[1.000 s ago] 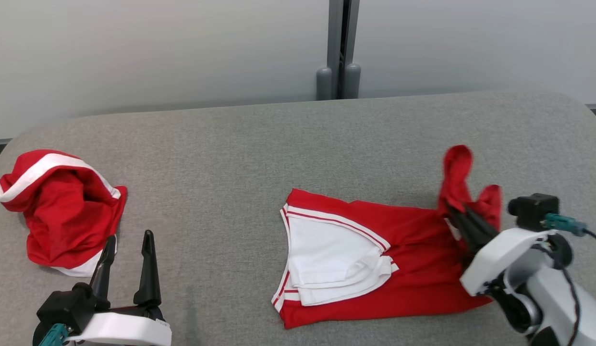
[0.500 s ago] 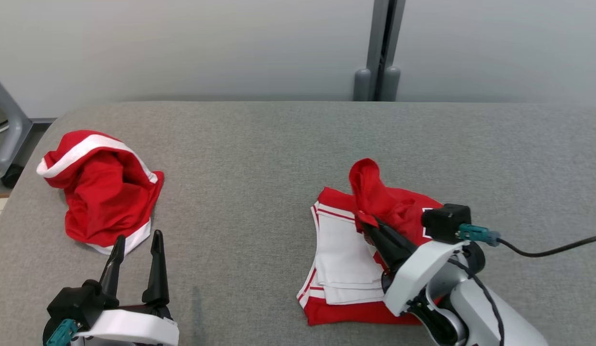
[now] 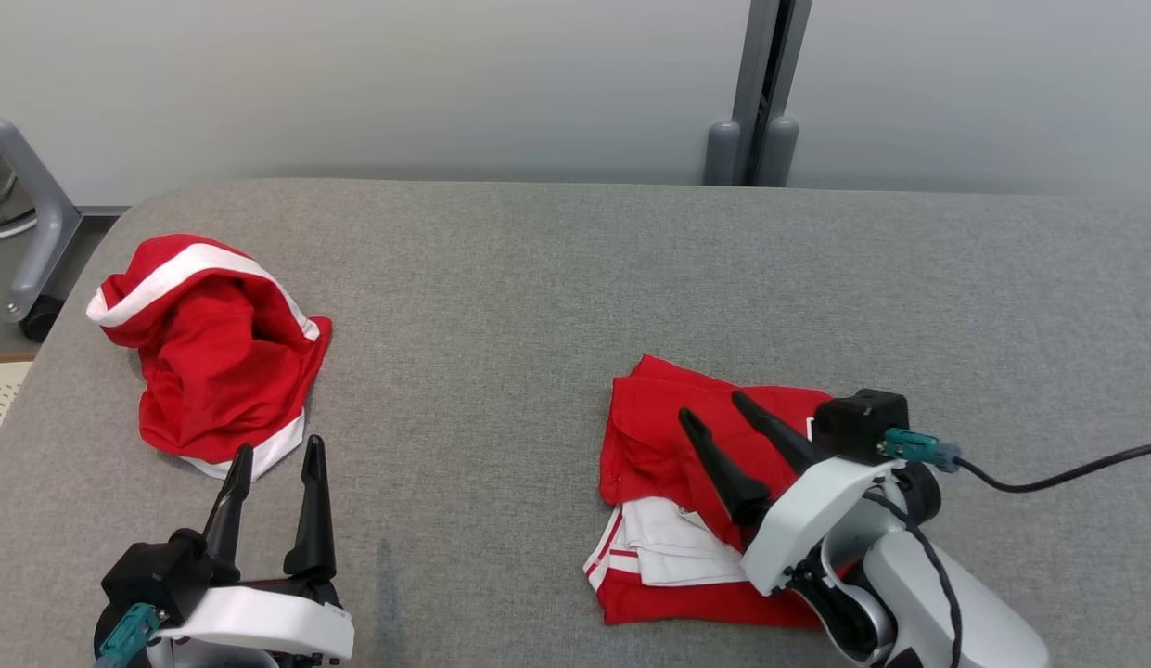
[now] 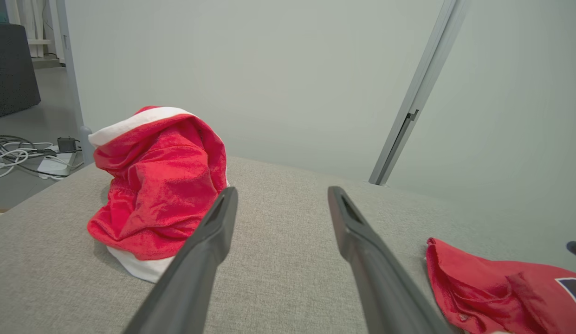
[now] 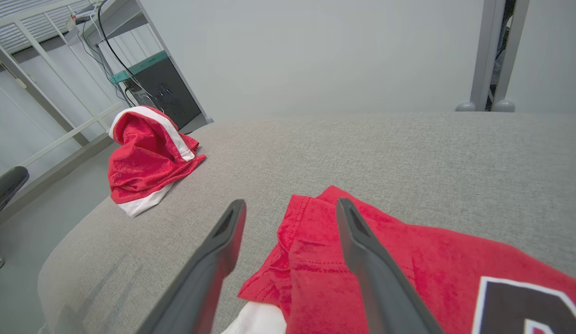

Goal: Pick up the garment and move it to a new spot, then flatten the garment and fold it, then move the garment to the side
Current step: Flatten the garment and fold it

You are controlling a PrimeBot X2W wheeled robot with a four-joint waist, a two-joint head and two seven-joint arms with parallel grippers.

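The garment point(image 3: 658, 445) is red with white panels and lies folded on the grey table, right of centre. A red layer covers its upper part and white folds show at its lower left edge. My right gripper point(image 3: 712, 408) hovers over it, open, with nothing between its fingers. In the right wrist view the garment point(image 5: 408, 260) lies just under the right gripper point(image 5: 290, 206), and a dark printed patch shows at the lower right. My left gripper point(image 3: 278, 447) stands open and empty near the table's front left. In the left wrist view the left gripper point(image 4: 282, 192) points over bare cloth, with the garment point(image 4: 492, 287) at the lower right.
A second red and white garment point(image 3: 213, 362) lies crumpled at the left end of the table point(image 3: 538, 278), just beyond my left fingertips. A grey post point(image 3: 760, 93) stands behind the table. A metal frame leg point(image 3: 37, 232) is off the left edge.
My right gripper carried the red flap leftward over the white panel, then opened and let it go. The flap now lies flat on the garment. The camera also shifted.
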